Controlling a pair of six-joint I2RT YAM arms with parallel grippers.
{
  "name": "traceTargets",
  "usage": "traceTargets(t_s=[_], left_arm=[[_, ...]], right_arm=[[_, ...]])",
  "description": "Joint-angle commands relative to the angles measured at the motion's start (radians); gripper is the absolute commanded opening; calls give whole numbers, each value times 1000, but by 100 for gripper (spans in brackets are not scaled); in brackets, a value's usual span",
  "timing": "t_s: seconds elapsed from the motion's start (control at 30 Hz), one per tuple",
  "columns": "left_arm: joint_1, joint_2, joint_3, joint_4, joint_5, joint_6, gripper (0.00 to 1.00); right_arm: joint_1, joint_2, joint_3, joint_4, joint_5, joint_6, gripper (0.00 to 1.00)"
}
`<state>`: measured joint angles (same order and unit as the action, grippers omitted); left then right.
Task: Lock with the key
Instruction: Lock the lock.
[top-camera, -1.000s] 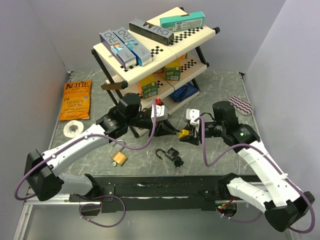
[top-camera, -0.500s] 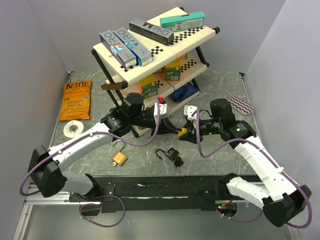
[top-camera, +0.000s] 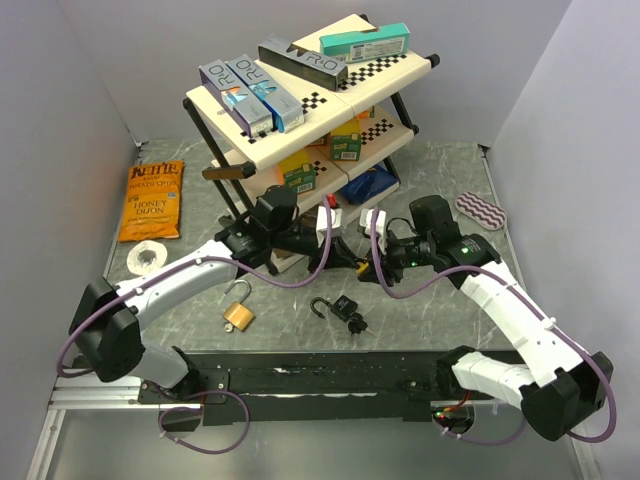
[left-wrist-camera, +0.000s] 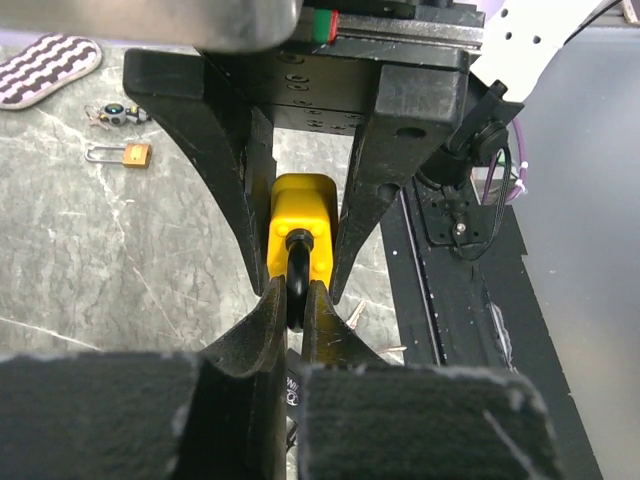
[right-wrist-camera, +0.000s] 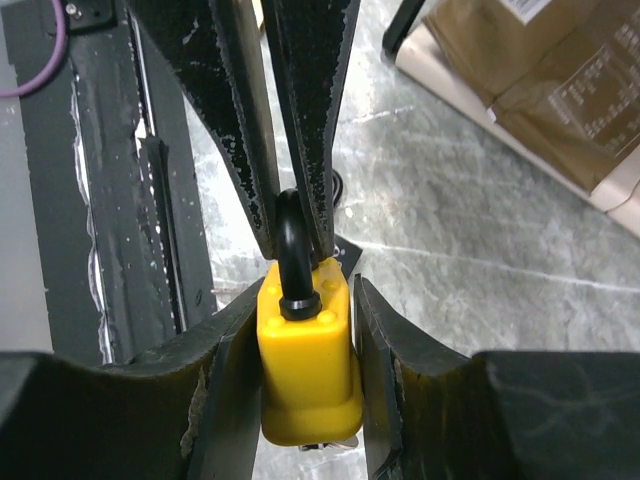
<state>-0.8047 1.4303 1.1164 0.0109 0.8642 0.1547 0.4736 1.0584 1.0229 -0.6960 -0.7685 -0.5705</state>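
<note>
The boxy yellow padlock (right-wrist-camera: 305, 375) hangs in the air between the two arms, above the worktop and just in front of the shelf rack. The right gripper (right-wrist-camera: 305, 335) grasps it by the body, one finger pressed to each flank. The left gripper (left-wrist-camera: 295, 305) is clenched on the black metal shackle (right-wrist-camera: 290, 250), its two tips pinching the loop from the opposite side. The right wrist view shows the shackle seated in the top of the yellow body. The left wrist view shows the same grip end-on, with a brass padlock (left-wrist-camera: 120, 153) and a purple-and-white striped pad (left-wrist-camera: 50, 65) lying far behind. From the top camera the grippers meet nose to nose, the left gripper (top-camera: 335, 250) facing the right gripper (top-camera: 373, 252), and they hide most of the lock. That view also takes in a small black padlock with an open shackle (top-camera: 338, 305), an orange chip bag (top-camera: 152, 200), a roll of clear tape (top-camera: 146, 258) and the three-tier checkered shelf rack (top-camera: 310, 120) loaded with boxes. The worktop (top-camera: 440, 310) is grey marbled stone, enclosed by plain pale walls.
</note>
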Motion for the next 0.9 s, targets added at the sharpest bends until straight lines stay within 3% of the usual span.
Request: traceTargets(t_s=[0.0,0.43,0.57,0.6,0.67,0.7,0.77,0.87], left_arm=[[-76,65,-7,14,105,40,1],[-83,144,57,-8,156,60,1],[19,93,42,78,167,-89,1],[36,78,46,60,161,-87,1],[68,21,63,22,151,-43,1],[70,0,68,-8,141,-21,1],[71,-50,75,-71,137,26,1],[75,-91,77,-92,122,25,1]], right_arm=[[49,-3,132,369,-176,0,0],[59,20,134,426,-192,14,0],[37,-9,112,343,-149,1,1],[27,-24,96,319,-123,3,16],[-22,-43,77,242,-123,-9,33],[-41,-58,57,221,-123,-14,47],[-79,-80,34,144,-117,-43,67],[-111,-95,26,61,-103,-78,74]])
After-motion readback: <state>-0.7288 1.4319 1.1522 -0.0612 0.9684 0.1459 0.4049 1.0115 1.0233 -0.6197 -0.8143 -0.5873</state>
